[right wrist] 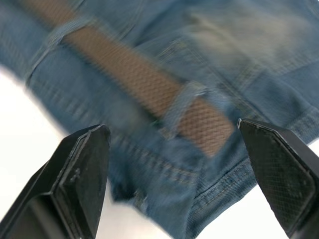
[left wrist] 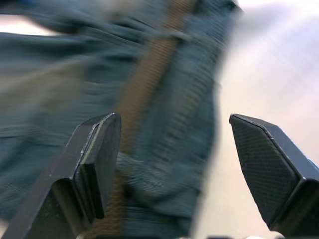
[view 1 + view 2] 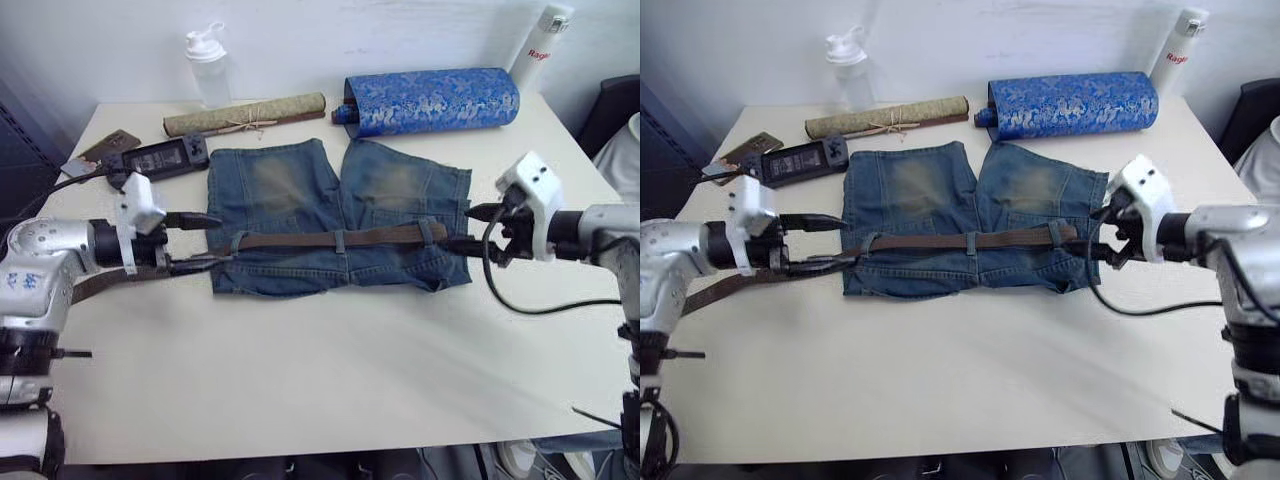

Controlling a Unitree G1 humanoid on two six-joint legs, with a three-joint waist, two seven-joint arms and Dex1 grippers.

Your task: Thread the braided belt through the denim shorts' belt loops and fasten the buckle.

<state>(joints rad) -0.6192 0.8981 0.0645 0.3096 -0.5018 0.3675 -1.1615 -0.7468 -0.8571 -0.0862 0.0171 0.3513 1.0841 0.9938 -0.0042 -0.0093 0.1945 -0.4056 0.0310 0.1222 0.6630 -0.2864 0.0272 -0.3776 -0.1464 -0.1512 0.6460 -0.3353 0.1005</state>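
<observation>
The denim shorts (image 3: 340, 200) lie flat on the white table (image 3: 330, 370), waistband toward me. The braided belt (image 3: 300, 240) runs along the waistband under the belt loops (image 3: 340, 240). Its blunt right end (image 1: 209, 134) stops just past the last loop (image 1: 182, 104). Its left tail (image 3: 710, 290) trails off the shorts under my left arm. The buckle is hidden. My left gripper (image 3: 212, 241) is open at the shorts' left edge, one finger on each side of the belt (image 2: 144, 84). Open as well, my right gripper (image 3: 470, 227) sits at the right edge beside the belt's end.
Behind the shorts lie a blue brocade roll (image 3: 430, 100) and a bamboo scroll (image 3: 245, 115). A black handheld device (image 3: 165, 155) rests at the back left, near a white bottle (image 3: 207, 65). Another bottle (image 3: 540, 40) stands at the back right. A black cable (image 3: 530, 308) hangs from my right wrist.
</observation>
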